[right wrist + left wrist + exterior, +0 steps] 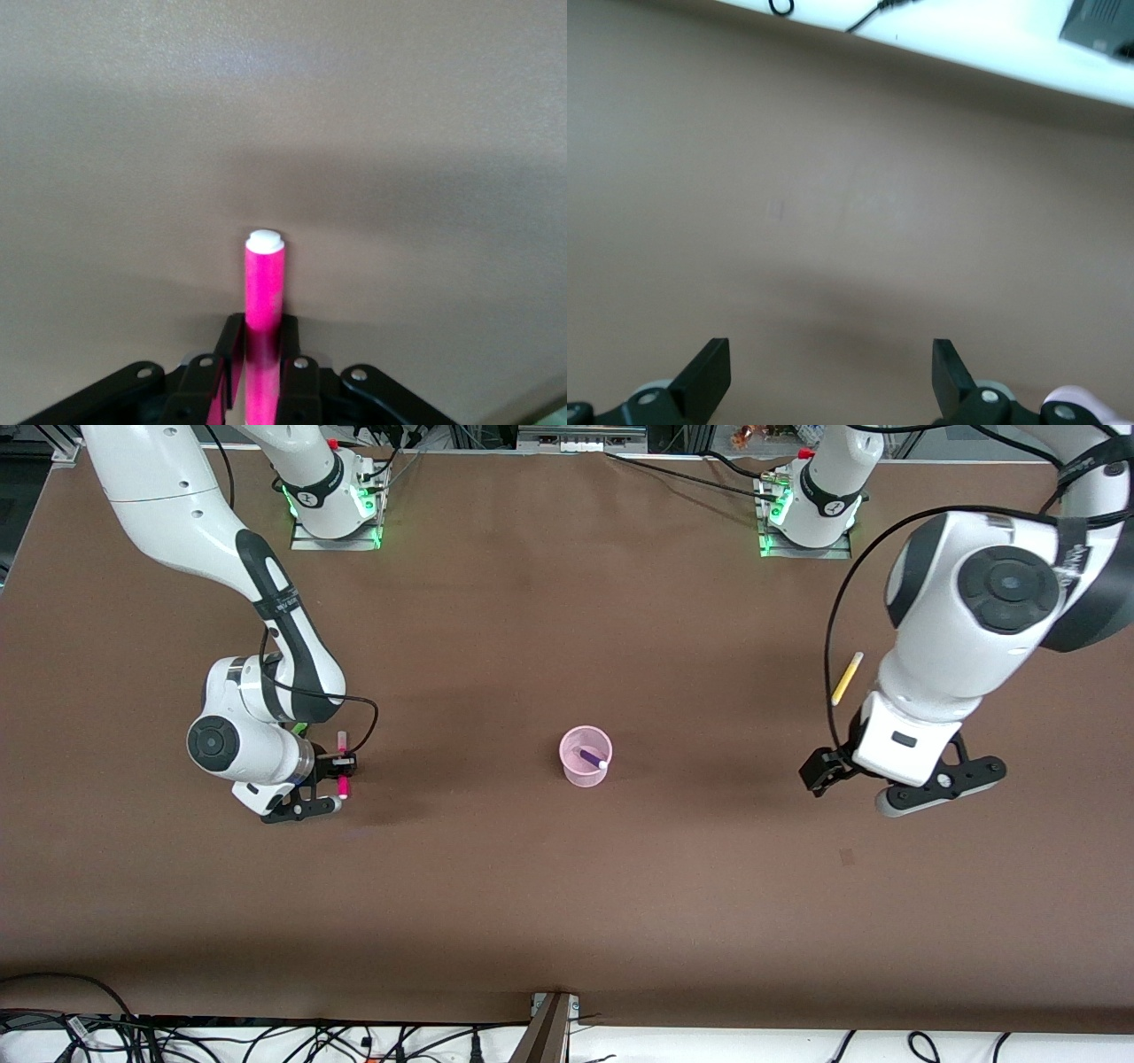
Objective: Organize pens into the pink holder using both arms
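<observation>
**Right gripper clamped on the magenta pen**

You see the brown table (549,886) carrying everything. Your left gripper (895,779) hangs over the table toward the left arm's end, fingers (709,376) spread wide and holding nothing. Your right gripper (341,766), low toward the right arm's end, is closed on the magenta pen (264,292), whose long axis runs from the bases' edge to the camera's edge. The pink holder (586,757) stands mid-table with the purple pen (593,758) leaning inside. The yellow pen (847,678) lies diagonally near the left arm.
</observation>
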Available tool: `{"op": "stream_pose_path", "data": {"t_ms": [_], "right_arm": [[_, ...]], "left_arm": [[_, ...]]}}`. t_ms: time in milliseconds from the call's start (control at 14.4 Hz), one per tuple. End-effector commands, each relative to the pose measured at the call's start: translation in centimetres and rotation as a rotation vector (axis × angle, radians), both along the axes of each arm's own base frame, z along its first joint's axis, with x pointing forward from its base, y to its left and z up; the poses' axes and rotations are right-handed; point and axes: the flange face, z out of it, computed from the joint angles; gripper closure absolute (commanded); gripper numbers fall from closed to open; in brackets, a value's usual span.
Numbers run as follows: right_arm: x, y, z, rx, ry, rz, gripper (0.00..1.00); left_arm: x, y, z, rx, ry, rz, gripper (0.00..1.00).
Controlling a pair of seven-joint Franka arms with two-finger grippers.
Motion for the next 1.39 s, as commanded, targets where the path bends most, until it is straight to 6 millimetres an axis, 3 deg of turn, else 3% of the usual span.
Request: {"op": "stream_pose_path", "data": {"t_ms": [0, 208, 416, 555, 694, 833, 1041, 1180, 1318], "right_arm": [[0.1, 0.5, 0.2, 0.015, -0.007, -0.011, 0.95], [0.5, 0.9, 2.6, 0.025, -0.04, 0.016, 1.0], [0.3, 6.2, 8.3, 0.07, -0.065, 0.083, 1.0], [-0.2, 9.4, 12.8, 0.09, -0.118, 0.115, 1.0], [-2.0, 14.7, 17.4, 0.121, -0.171, 0.14, 0.99], [-5.2, 21.8, 21.4, 0.175, -0.211, 0.125, 0.99], [-7.7, 29.0, 26.7, 0.27, -0.306, 0.105, 0.99], [-9.9, 33.3, 27.8, 0.312, -0.392, 0.123, 0.96], [-11.2, 35.7, 27.8, 0.293, -0.471, 0.153, 0.94]], "left_arm": [[-0.8, 2.9, 1.5, -0.033, 0.053, -0.093, 0.0], [-1.1, 6.5, 1.6, -0.024, 0.114, -0.183, 0.0], [-1.3, 10.6, 2.0, -0.076, 0.122, -0.229, 0.0], [-1.6, 13.1, 1.1, -0.083, 0.144, -0.254, 0.0], [-1.8, 15.7, 0.3, -0.083, 0.152, -0.279, 0.0], [-2.3, 16.5, -0.7, -0.079, 0.143, -0.273, 0.0], [-3.4, 17.1, -2.1, -0.053, 0.11, -0.314, 0.0], [-3.2, 17.8, -2.4, -0.054, 0.112, -0.31, 0.0], [-3.0, 17.9, -2.3, -0.056, 0.107, -0.306, 0.0]]}}
